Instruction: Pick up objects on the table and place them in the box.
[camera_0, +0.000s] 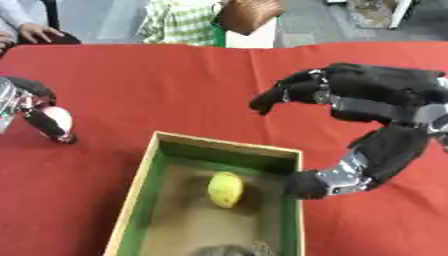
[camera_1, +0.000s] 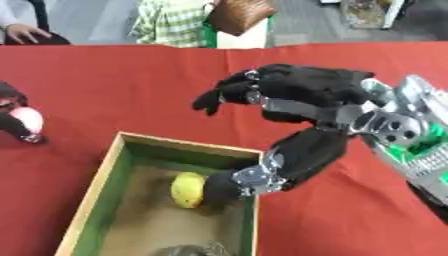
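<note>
A wooden box (camera_0: 140, 185) with green inner walls stands on the red table. A yellow, lemon-like fruit (camera_0: 225, 189) lies inside it, and a grey thing (camera_0: 229, 250) shows at the box's near end. My right hand (camera_1: 306, 90) hovers over the box's right rim, open and holding nothing. Its fingers (camera_1: 214, 97) point left and its thumb (camera_1: 236, 182) is well above the rim, clear of the fruit. At the left edge my left hand (camera_0: 31, 105) is curled round a small pink-white round object (camera_0: 58, 118), just above the cloth.
Red cloth (camera_0: 166, 90) covers the table on all sides of the box. Beyond the far edge are a green checked cloth (camera_0: 179, 22) and a brown bag (camera_0: 248, 14).
</note>
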